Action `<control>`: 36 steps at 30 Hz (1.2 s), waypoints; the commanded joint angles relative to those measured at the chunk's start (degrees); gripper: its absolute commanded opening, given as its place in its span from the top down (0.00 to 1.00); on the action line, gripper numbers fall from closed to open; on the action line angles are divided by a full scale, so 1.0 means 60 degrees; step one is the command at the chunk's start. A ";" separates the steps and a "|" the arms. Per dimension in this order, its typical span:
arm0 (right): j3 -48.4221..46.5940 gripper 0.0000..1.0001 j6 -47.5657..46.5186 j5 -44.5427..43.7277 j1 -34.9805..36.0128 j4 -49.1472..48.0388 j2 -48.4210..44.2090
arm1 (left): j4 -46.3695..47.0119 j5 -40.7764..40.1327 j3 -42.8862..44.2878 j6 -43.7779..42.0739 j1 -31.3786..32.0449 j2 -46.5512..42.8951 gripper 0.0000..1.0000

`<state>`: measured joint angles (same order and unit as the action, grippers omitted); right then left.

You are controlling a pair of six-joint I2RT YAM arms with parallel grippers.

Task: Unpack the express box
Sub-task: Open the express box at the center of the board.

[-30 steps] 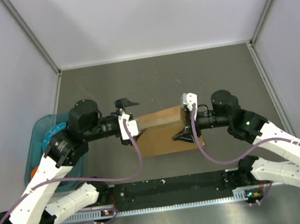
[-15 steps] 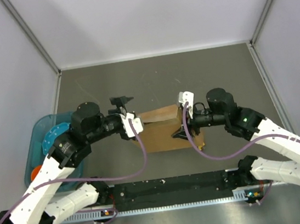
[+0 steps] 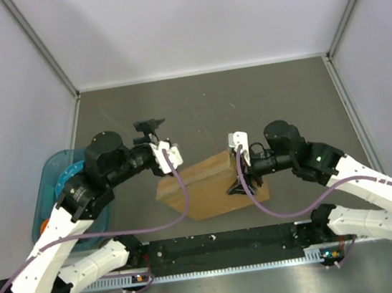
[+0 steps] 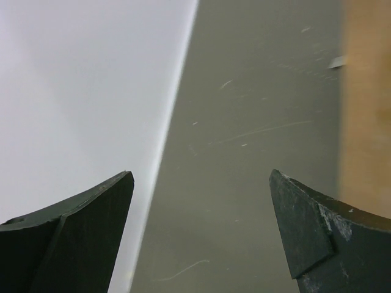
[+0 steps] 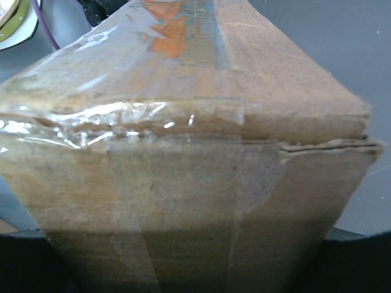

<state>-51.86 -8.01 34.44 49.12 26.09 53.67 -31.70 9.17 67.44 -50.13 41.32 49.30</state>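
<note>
The left gripper has let go and is just clear of the box, its jaws wide and empty above the counter. The express box has swung askew at mid-counter, gripped at its right end by the right gripper alone. Its taped seam looks still sealed, so opening remains.

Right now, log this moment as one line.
left gripper: open, clear of express box | right gripper: shut on its right end | tape: seam sealed, unopened
</note>
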 commanded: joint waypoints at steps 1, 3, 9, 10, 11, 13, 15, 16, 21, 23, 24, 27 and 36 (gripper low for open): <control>-0.0878 1.00 -0.0144 -0.0099 0.0045 -0.0964 0.0049 | -0.2578 0.2819 0.1240 0.0283 -0.0002 -0.0350 0.01; -0.1040 1.00 -0.0159 -0.0318 0.0031 -0.0862 0.0312 | -0.3557 0.3523 0.1343 0.0444 0.0027 -0.0292 0.01; -0.1347 1.00 -0.0115 -0.0627 0.0045 -0.0788 0.0737 | -0.3682 0.3516 0.0030 0.0635 0.0319 -0.0715 0.01; -0.1391 1.00 -0.0101 -0.0670 0.0045 -0.0803 0.0752 | -0.3376 0.3206 -0.0222 0.0606 0.0436 -0.0760 0.01; -0.1406 1.00 -0.0086 -0.0671 0.0045 -0.0803 0.0767 | -0.3228 0.2913 -0.0413 0.0591 0.0539 -0.0804 0.01; -0.1406 1.00 -0.0057 -0.0700 0.0045 -0.0803 0.0782 | -0.3008 0.2429 -0.0751 0.0649 0.0730 -0.0819 0.01; -0.1421 1.00 -0.0027 -0.0730 0.0045 -0.0803 0.0811 | -0.2686 0.2194 -0.0984 0.0839 0.0876 -0.0746 0.01; -0.1435 1.00 -0.0027 -0.0700 0.0045 -0.0803 0.0854 | -0.2540 0.1830 -0.1073 0.0855 0.0935 -0.0717 0.01; -0.1450 1.00 0.0046 -0.0481 0.0045 -0.0818 0.0987 | -0.1353 0.0524 -0.1352 0.0636 0.1053 -0.0599 0.01; -0.1377 1.00 0.0046 -0.0378 0.0045 -0.0818 0.0958 | -0.1133 0.0217 -0.1381 0.0562 0.1067 -0.0628 0.01; -0.1362 1.00 0.0046 -0.0349 0.0045 -0.0817 0.0943 | -0.1118 0.0157 -0.1367 0.0446 0.1067 -0.0628 0.01; -0.1275 1.00 0.0017 -0.0115 0.0045 -0.0788 0.0914 | -0.0885 -0.0355 -0.1338 0.0313 0.1067 -0.0614 0.01; -0.1216 1.00 -0.0159 0.0311 0.0060 -0.0423 0.0826 | -0.0517 -0.1234 -0.1499 -0.0185 0.1053 -0.0672 0.01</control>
<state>-55.66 -8.10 29.10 48.95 26.98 60.58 -40.71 8.80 58.67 -48.60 48.01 45.89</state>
